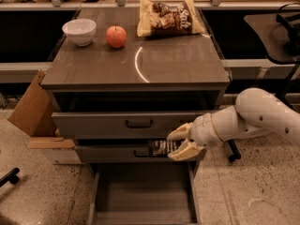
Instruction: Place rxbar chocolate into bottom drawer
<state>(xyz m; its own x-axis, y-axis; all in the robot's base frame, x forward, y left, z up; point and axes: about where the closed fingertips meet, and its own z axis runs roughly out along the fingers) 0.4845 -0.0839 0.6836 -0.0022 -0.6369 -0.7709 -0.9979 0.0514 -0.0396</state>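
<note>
The rxbar chocolate (161,147) is a small dark bar with pale lettering, held level in front of the middle drawer. My gripper (174,144) is shut on its right end, with one pale finger above the bar and one below. My white arm (255,117) comes in from the right. The bottom drawer (143,196) stands pulled out below the bar, its grey floor bare. The bar hangs above the drawer's back part.
A white bowl (79,31), a red apple (116,36) and a yellow-and-brown chip bag (169,17) sit on the cabinet top (140,64). The top drawer (126,123) has a black handle. A cardboard box (33,108) leans at the left.
</note>
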